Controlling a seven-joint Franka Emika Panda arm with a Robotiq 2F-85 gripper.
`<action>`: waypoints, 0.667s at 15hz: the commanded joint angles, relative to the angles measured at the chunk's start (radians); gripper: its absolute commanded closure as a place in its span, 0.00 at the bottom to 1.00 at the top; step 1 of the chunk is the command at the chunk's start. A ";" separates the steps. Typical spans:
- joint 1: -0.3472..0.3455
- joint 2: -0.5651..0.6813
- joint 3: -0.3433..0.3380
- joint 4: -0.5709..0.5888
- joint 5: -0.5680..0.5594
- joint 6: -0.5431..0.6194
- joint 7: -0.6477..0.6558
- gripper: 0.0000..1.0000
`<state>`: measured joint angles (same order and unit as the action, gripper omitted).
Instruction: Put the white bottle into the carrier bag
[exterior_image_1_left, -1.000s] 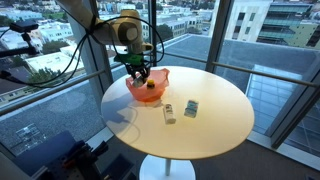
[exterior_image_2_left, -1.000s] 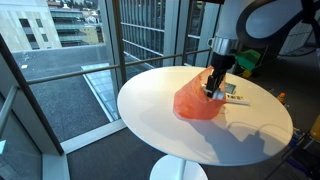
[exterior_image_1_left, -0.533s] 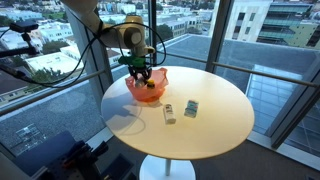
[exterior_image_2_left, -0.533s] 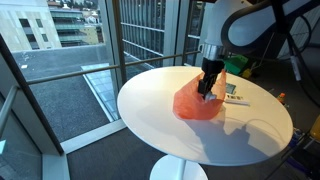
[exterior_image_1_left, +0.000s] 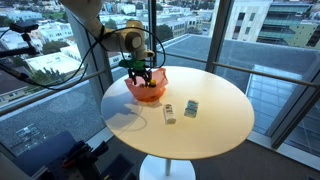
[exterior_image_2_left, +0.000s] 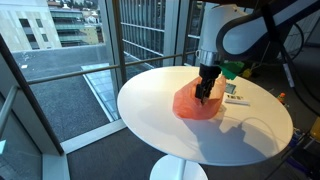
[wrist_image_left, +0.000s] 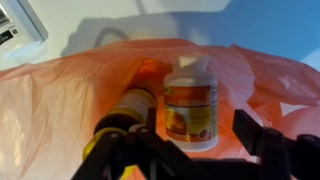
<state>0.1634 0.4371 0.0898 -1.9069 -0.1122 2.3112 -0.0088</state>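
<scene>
The white bottle (wrist_image_left: 190, 95) with an orange label lies inside the orange carrier bag (wrist_image_left: 60, 100) in the wrist view. A darker bottle with a yellow label (wrist_image_left: 130, 105) lies beside it in the bag. My gripper (wrist_image_left: 200, 135) is open, with a finger on each side of the white bottle and a gap on the right side. In both exterior views the gripper (exterior_image_1_left: 143, 76) (exterior_image_2_left: 204, 92) hangs at the mouth of the bag (exterior_image_1_left: 148, 90) (exterior_image_2_left: 190, 104). The white bottle is hidden there.
The bag sits on a round white table (exterior_image_1_left: 215, 125) (exterior_image_2_left: 150, 115) near its edge. A small white container (exterior_image_1_left: 169, 113) and a small box (exterior_image_1_left: 191, 108) stand mid-table. Flat items (exterior_image_2_left: 234, 96) lie behind the bag. Glass walls surround the table.
The gripper has shifted slightly across the bag's mouth and come down a little. The bag and table items have not moved.
</scene>
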 joint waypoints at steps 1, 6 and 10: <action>0.009 -0.002 -0.011 0.026 -0.021 -0.035 0.027 0.00; -0.002 -0.034 -0.011 0.013 -0.009 -0.029 0.018 0.00; -0.010 -0.059 -0.011 0.008 -0.003 -0.027 0.013 0.00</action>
<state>0.1584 0.4093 0.0802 -1.8999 -0.1122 2.3112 -0.0081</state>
